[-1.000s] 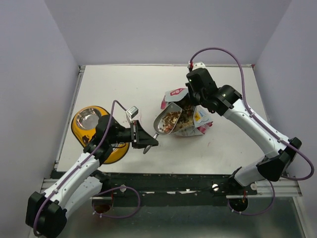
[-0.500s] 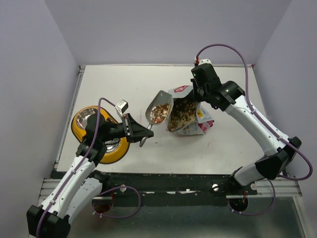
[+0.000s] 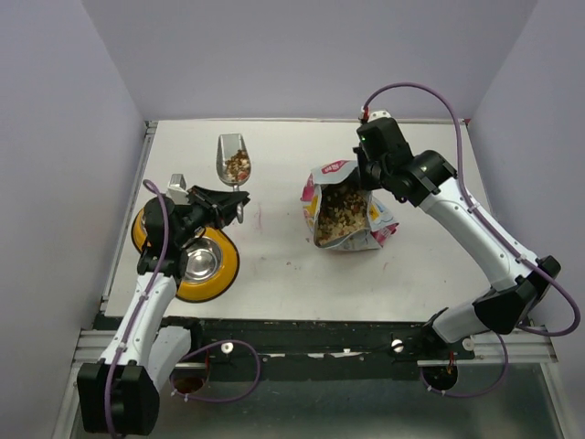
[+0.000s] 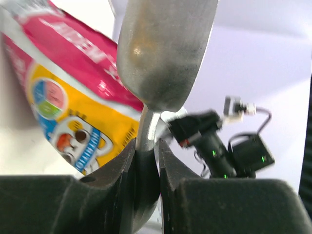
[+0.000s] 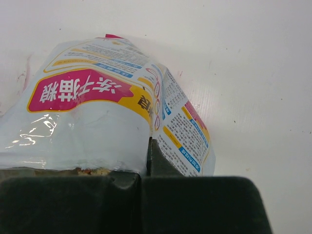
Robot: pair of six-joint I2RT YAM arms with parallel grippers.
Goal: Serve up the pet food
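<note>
Brown and reddish pet food point(image 3: 237, 165) fills the silver scoop point(image 3: 234, 157), which my left gripper point(image 3: 234, 203) holds by its handle, shut on it. The scoop hovers just right of and beyond the yellow feeder point(image 3: 228, 271). From the left wrist I see the scoop's point(image 4: 165, 48) underside, with its handle pinched in my left gripper point(image 4: 146, 151). More pet food point(image 3: 340, 208) shows in the open bag point(image 3: 377, 229) at mid-table. My right gripper point(image 3: 366, 176) is shut on the bag's far rim, and in its wrist view my right gripper point(image 5: 148, 146) pinches the bag point(image 5: 97, 107) wall.
One steel bowl point(image 3: 203, 262) shows in the feeder; my left arm covers the feeder's far half. The feeder sits near the table's left edge point(image 3: 128, 219). The right arm's wrist point(image 4: 214, 144) shows past the scoop in the left wrist view.
My left gripper lifted the loaded scoop out of the bag and swung it left and away, next to the feeder. The right gripper kept its hold and the bag stands more upright.
</note>
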